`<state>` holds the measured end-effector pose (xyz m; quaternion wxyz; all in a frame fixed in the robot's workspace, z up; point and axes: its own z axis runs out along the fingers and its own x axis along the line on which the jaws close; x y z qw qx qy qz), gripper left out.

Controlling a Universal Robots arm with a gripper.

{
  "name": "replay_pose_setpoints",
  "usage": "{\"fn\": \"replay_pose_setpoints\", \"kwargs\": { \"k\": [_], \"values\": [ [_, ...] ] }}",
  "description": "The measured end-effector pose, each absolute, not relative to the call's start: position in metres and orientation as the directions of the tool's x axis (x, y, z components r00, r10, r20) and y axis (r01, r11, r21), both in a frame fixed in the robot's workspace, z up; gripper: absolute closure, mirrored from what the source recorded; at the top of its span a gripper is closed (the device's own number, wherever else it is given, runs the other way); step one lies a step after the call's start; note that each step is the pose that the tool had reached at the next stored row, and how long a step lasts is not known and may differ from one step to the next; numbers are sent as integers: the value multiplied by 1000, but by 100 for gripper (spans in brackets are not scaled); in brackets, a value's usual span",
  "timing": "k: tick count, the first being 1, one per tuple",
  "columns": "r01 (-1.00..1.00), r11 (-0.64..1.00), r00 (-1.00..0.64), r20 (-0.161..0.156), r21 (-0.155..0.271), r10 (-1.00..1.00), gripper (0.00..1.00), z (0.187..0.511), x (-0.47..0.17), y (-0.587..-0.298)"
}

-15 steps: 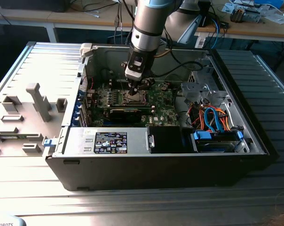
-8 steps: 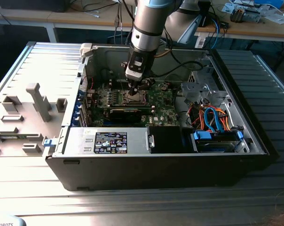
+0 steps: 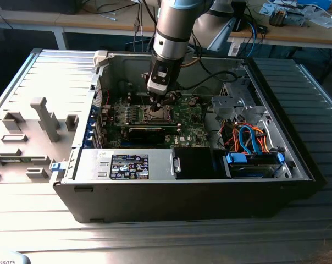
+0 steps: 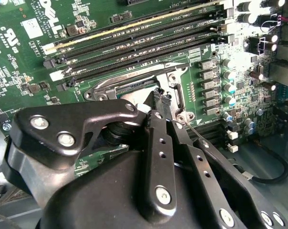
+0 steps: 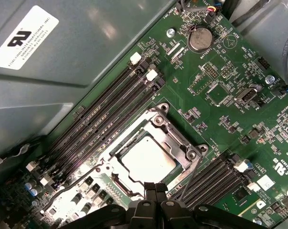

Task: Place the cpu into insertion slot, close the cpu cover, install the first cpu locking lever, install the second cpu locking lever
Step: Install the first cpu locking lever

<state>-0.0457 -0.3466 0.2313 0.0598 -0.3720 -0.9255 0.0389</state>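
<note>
The cpu (image 5: 146, 160) lies flat in the insertion slot (image 5: 182, 143), its silver face showing through the cut-out of the cpu cover (image 5: 134, 136), which lies down over it. My gripper (image 5: 156, 188) is shut, its tips pressed together at the socket's edge, right beside the chip. A thin wire locking lever (image 5: 191, 176) slants up past the fingertips. Another lever (image 5: 72, 187) sticks out from the socket's opposite side. In the second wrist view the gripper (image 4: 160, 98) reaches over the cover (image 4: 134, 85), with the wire lever (image 4: 197, 132) next to the fingers. In the exterior view the gripper (image 3: 156, 104) hangs just above the slot (image 3: 158, 114).
The open computer case (image 3: 182, 192) lies on a metal table. Long black memory slots (image 5: 106, 114) flank the socket. A grey drive cage (image 3: 232, 107) and a bundle of orange and blue cables (image 3: 248, 137) sit to the exterior view's right. A grey fixture (image 3: 45, 118) stands to the left.
</note>
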Motion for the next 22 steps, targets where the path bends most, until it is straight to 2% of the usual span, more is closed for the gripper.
{"fn": "replay_pose_setpoints", "kwargs": {
  "k": [22],
  "values": [
    [657, 745, -741, 82, -117, 666, 89, 231, -46, -347]
  ]
}}
